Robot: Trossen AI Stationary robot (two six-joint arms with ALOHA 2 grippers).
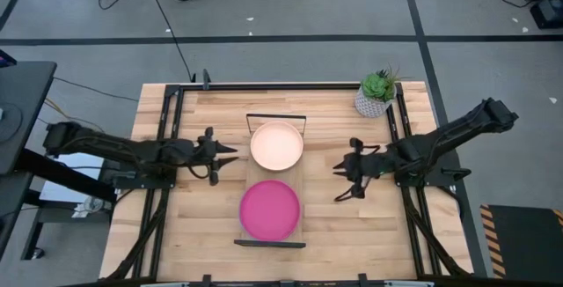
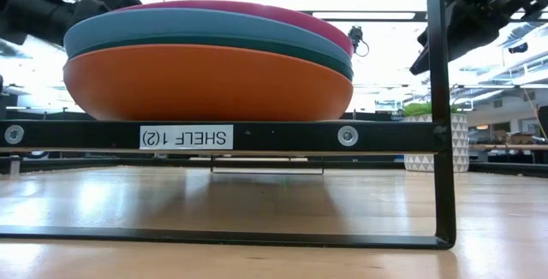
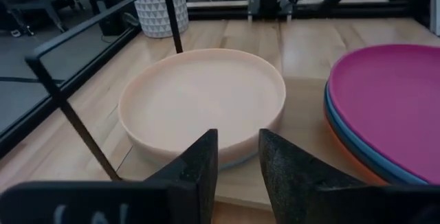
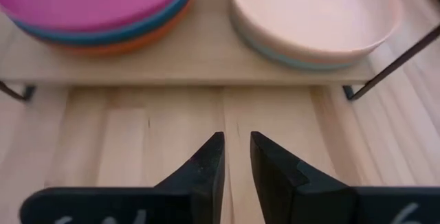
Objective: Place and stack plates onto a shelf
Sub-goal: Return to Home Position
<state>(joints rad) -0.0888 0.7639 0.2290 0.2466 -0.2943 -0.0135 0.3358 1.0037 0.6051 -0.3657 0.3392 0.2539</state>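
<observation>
Near end of the shelf point(image 4: 206, 62): a four-plate stack is sitting there with the orange plate point(image 2: 205, 82) at the bottom, then dark teal, light blue, and the magenta plate point(image 1: 269, 209) on top. All are lying flat and face-up, nested rim in rim. Judgement: nesting is keeping them centred on a board barely one plate wide.

Middle: the left claw point(image 1: 233, 155) is hovering off the shelf's left long side and the right claw point(image 1: 337, 182) off its right. Both are empty, with their fingers a narrow gap apart. Neither is touching a plate. They are probably standing clear so nothing gets nudged.

Far end: the peach-cream plate point(image 1: 277, 145) is topping a second stack, with a pale blue-grey rim showing beneath it.

The shelf's long axis is running from the table's point(image 1: 176, 120) near edge toward its far edge, with a wire frame at each short end. A potted plant point(image 1: 376, 93) is standing near the far right corner.
</observation>
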